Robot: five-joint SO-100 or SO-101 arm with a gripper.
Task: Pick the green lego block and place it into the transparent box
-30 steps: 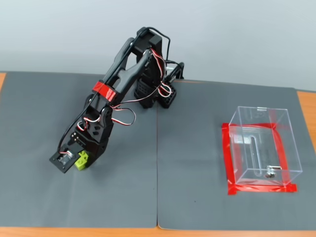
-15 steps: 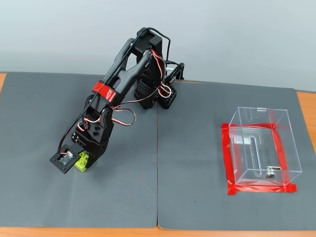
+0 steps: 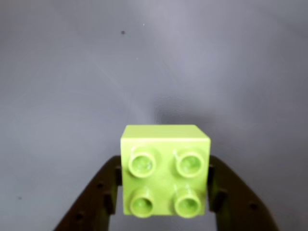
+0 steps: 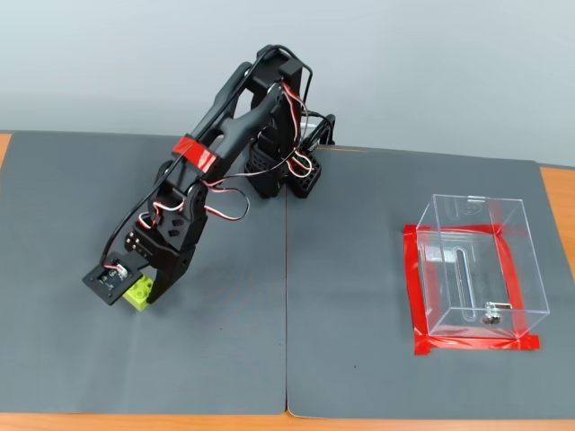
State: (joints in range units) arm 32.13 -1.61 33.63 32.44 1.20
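In the wrist view the green lego block (image 3: pixel 165 171) fills the lower middle, studs facing the camera, pinched on both sides by black fingers (image 3: pixel 103 192). My gripper (image 3: pixel 164 179) is shut on it over grey mat. The fixed view shows the gripper (image 4: pixel 137 289) at the left of the mat, holding the lime block (image 4: pixel 139 293) at or just above the surface. The transparent box (image 4: pixel 473 269) stands far to the right, with red tape around its base and nothing in it but a small metal fitting.
The arm's black base (image 4: pixel 287 175) sits at the back centre. Two grey mats meet at a seam (image 4: pixel 286 314) running front to back. Bare wooden table (image 4: pixel 561 197) shows at the right edge and along the front.
The arm has risen at the elbow. The gripper, still shut on the green block, has shifted slightly left and up.
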